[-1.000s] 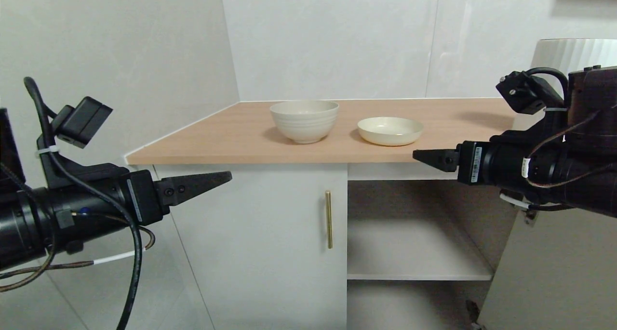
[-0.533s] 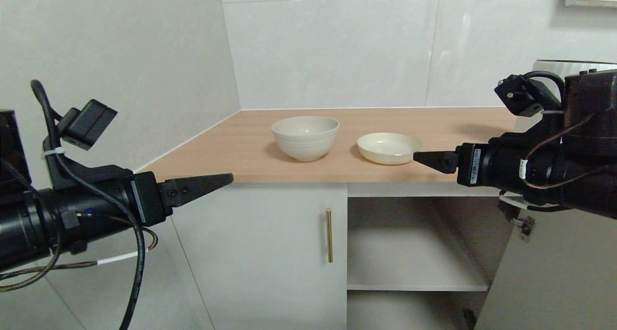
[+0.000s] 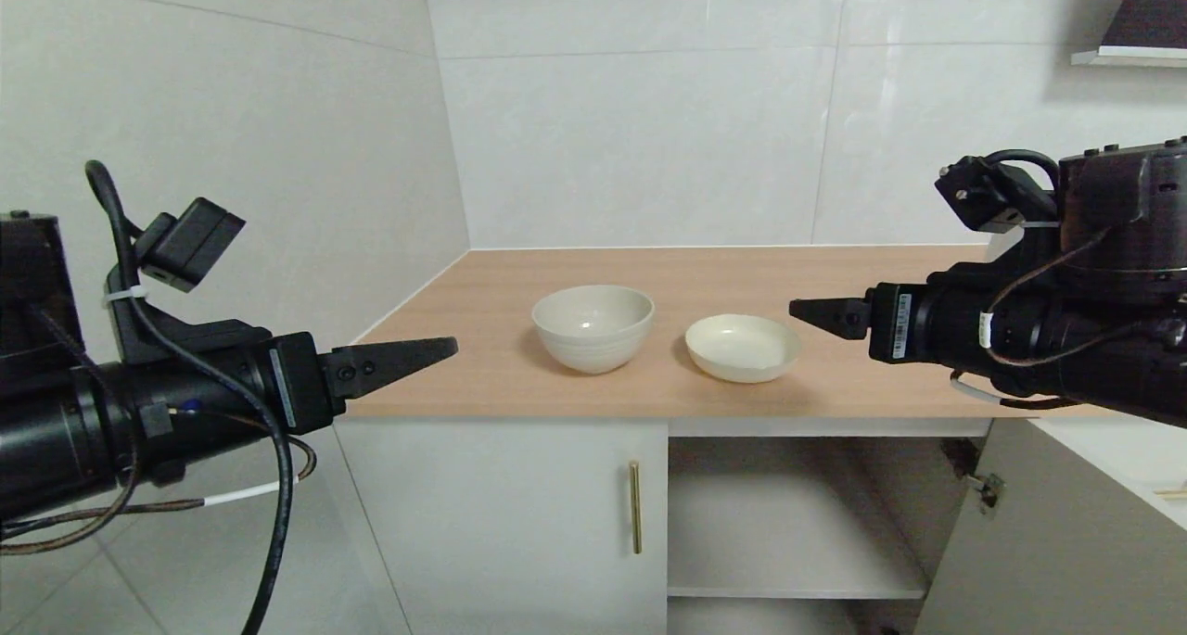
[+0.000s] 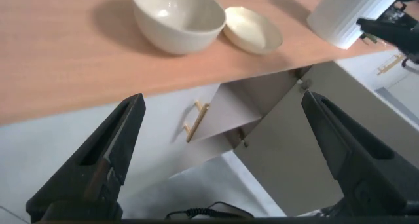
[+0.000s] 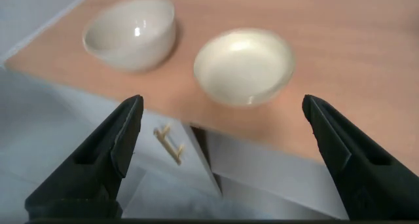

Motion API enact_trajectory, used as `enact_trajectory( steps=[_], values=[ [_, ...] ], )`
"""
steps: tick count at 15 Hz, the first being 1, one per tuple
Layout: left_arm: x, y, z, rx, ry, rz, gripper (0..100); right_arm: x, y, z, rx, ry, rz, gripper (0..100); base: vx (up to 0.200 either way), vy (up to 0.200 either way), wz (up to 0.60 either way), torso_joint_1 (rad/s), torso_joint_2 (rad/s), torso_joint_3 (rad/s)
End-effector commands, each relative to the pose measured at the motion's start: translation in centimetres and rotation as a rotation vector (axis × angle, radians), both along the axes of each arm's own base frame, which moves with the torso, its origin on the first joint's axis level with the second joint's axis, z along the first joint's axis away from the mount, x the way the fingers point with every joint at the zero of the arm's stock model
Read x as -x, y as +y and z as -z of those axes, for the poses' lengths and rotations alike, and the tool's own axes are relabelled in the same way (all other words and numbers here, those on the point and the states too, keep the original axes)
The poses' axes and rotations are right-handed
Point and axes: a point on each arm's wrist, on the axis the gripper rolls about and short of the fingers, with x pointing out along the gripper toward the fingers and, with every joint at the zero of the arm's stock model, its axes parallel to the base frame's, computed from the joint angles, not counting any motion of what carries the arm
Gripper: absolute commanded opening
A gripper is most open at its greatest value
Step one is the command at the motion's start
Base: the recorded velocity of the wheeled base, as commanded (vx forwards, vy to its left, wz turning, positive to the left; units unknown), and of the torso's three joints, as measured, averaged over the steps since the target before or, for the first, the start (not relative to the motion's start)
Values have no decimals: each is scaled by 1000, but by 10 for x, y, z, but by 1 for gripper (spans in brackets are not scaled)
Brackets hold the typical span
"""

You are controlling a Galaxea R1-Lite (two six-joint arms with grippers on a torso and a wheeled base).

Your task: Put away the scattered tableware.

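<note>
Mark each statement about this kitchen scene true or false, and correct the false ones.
1. The deep bowl stands on the wooden counter, on the robot's left of the shallow dish. True.
2. The right tool is shut on the shallow dish. False: it is open, holds nothing and hangs in the air beside the dish.
3. The cupboard door with the brass handle is closed. True.
4. The deep bowl is stacked inside the shallow dish. False: they stand side by side with a gap between them.
5. The left tool is open and holds nothing. True.
</note>
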Motion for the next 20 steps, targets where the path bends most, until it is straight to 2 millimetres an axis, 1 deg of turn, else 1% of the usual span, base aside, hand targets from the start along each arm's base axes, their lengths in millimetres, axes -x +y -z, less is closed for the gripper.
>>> enact_trajectory(
  steps=[1,4,7,8,9,10,11,12,13,15,16,18,20],
  values=[
    [-4,-1,3,-3,16,-3,100,-6,1,5,4,7,8,100,0,0,0,207,-481,-286],
    [-9,-2,2,-4,14,-10,100,-14,3,12,3,3,14,100,0,0,0,214,-492,-279],
    [-23,-6,-8,3,0,-15,100,-29,9,17,24,12,30,100,0,0,0,89,-203,-118],
    [-37,-8,-10,13,14,-57,100,-43,13,19,36,22,62,100,0,0,0,36,-61,-32],
    [-52,-11,-12,39,36,-125,100,-55,13,24,61,47,109,100,0,0,0,51,-22,-17],
    [-63,-13,-13,57,51,-170,100,-60,14,26,77,66,133,100,0,0,0,0,0,0],
    [-84,-17,-12,59,80,-238,100,-68,15,28,86,101,154,100,0,0,0,0,0,0],
    [-94,-19,-11,44,106,-271,100,-71,16,29,70,125,168,100,0,0,0,0,0,0],
    [-101,-20,-8,15,152,-301,100,-77,18,30,46,145,185,100,0,0,0,0,0,0],
    [-104,-35,4,-49,265,-339,100,-84,17,37,18,175,221,100,0,0,0,0,0,0],
    [-106,-38,5,-50,280,-346,100,-85,16,38,19,177,227,100,0,0,0,0,0,0],
    [-116,-56,13,15,343,-357,100,-87,16,40,32,172,266,100,0,0,0,0,0,0],
    [-126,-72,31,-10,385,-349,100,-89,15,42,40,167,297,100,0,0,0,0,0,0]
  ],
)
